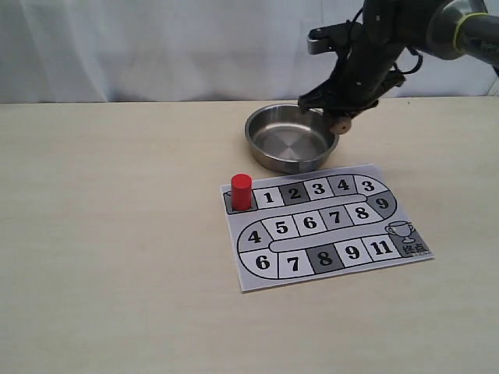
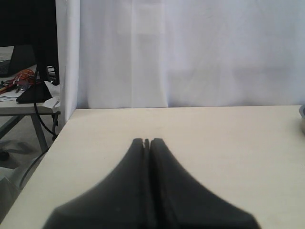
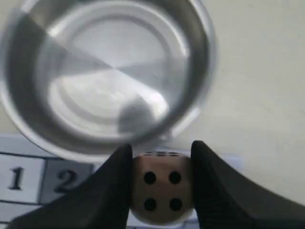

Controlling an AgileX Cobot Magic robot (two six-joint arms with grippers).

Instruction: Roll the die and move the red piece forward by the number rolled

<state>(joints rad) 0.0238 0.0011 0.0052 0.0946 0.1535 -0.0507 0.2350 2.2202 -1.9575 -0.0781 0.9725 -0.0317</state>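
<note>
I have the right gripper (image 3: 162, 160) clamped on the small light-tan wooden die (image 3: 162, 191), four dark pips towards its camera, just above the rim of the round steel bowl (image 1: 257, 144). The short red cylinder piece (image 1: 242, 192) stands well away from that gripper, on the printed paper board (image 1: 326, 259). My left gripper (image 2: 147, 141) is pressed together.

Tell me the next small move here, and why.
Probably move the right end effector away from the steel bowl and over the paper board before releasing: it is shut on the die, which appears near the rim, so a drop now might hit the bowl.
</note>
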